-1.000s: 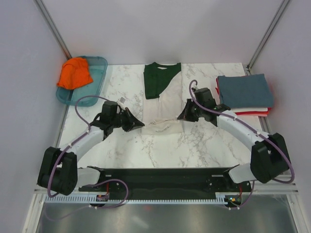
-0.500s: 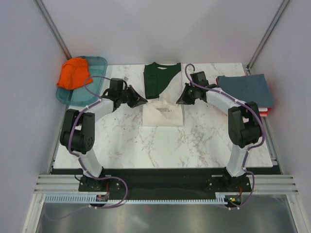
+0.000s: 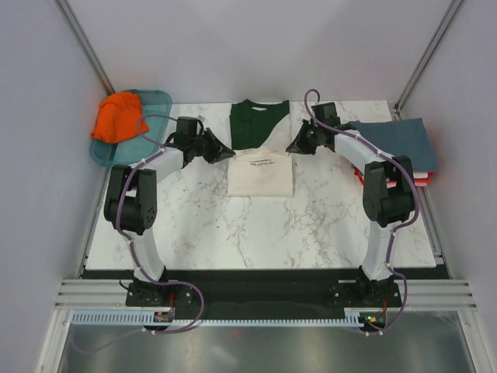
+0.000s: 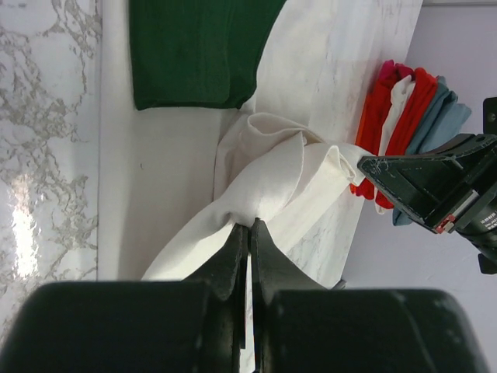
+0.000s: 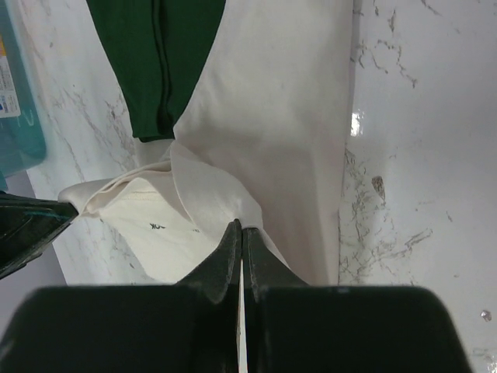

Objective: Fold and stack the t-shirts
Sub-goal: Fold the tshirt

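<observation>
Tabletop (image 3: 233, 225) of white marble carries the work, and the cream shirt (image 3: 260, 177) lies at its far middle, dark green collar and sleeves toward the back edge. Its lower half is doubled up over the body, so the step in hand looks like folding the bottom up toward the collar.

To the right sits a stack (image 3: 392, 144) of folded shirts, slate-blue on top with white and red below. At the far left an orange shirt (image 3: 118, 116) lies crumpled on a teal tray (image 3: 159, 109).

The left gripper (image 4: 250, 229) and right gripper (image 5: 241, 229) are each pinched tight on a bunched corner of the cream cloth, one at either side.

To do this well, both should travel level and at one pace, with the cloth drawn taut between them. The carried edge should land square across the chest, and they should let go only once it lies flat. The wrist views show wrinkled gathers at each pinch that could set a crooked crease.

A small black print (image 3: 262, 163) shows on the folded-over part.
</observation>
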Controlling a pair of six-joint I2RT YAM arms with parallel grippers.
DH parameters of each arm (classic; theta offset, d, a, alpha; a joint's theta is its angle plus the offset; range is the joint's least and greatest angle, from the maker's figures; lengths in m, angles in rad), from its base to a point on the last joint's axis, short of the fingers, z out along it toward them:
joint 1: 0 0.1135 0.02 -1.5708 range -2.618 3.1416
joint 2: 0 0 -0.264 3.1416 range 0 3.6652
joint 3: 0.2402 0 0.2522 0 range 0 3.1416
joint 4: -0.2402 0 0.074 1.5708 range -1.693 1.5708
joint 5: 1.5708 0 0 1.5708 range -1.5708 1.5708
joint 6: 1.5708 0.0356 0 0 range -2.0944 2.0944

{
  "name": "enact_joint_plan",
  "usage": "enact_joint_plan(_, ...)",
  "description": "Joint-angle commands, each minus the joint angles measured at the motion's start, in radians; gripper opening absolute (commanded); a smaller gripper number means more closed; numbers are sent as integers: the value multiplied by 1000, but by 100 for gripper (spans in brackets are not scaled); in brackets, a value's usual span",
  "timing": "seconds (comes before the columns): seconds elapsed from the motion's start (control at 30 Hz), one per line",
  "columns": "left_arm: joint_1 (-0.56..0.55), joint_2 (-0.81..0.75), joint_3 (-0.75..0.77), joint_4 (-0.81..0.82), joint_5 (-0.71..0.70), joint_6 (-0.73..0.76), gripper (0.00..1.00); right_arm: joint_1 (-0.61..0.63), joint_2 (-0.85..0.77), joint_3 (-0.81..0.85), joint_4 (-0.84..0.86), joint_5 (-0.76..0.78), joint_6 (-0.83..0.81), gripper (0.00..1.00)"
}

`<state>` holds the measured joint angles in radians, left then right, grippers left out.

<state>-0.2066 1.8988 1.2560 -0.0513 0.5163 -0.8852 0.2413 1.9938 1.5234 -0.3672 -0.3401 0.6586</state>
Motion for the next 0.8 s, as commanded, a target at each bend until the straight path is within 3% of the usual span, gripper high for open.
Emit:
enact_joint_plan(0.0, 13, 29, 71, -4, -2, -17, 2, -8, 40, 70, 16, -27, 9, 0)
enact_joint_plan(0.23, 26, 111, 163, -16, -28, -20, 3, -16, 143, 184, 7, -19, 30, 0)
enact_joint_plan(0.3, 30, 144, 184, -21, -33, -20, 7, -20, 177, 210, 7, -20, 33, 7)
enact_joint_plan(0.33, 35, 158, 210, -22, -33, -14, 32, -25, 190, 236, -1, -19, 35, 16)
enact_joint_plan(0.37, 36, 170, 229, -54, -33, -6, 52, -28, 198, 245, -6, -13, 36, 40)
enact_joint_plan(0.4, 36, 190, 249, -83, -36, 2, 74, -28, 207, 251, -6, -11, 32, 49)
enact_joint_plan(0.43, 38, 194, 285, -116, -41, 38, 79, -30, 204, 247, -10, 16, 24, 55)
enact_joint_plan(0.5, 36, 180, 280, -133, -50, 60, 80, -31, 159, 215, -15, 45, 13, 63)
enact_joint_plan(0.6, 30, 109, 212, -133, -74, 107, 80, -31, 59, 112, 14, 79, -22, 64)
enact_joint_plan(0.77, 15, -41, -4, -78, -76, 140, 73, -30, -124, -188, 143, 69, -43, 55)
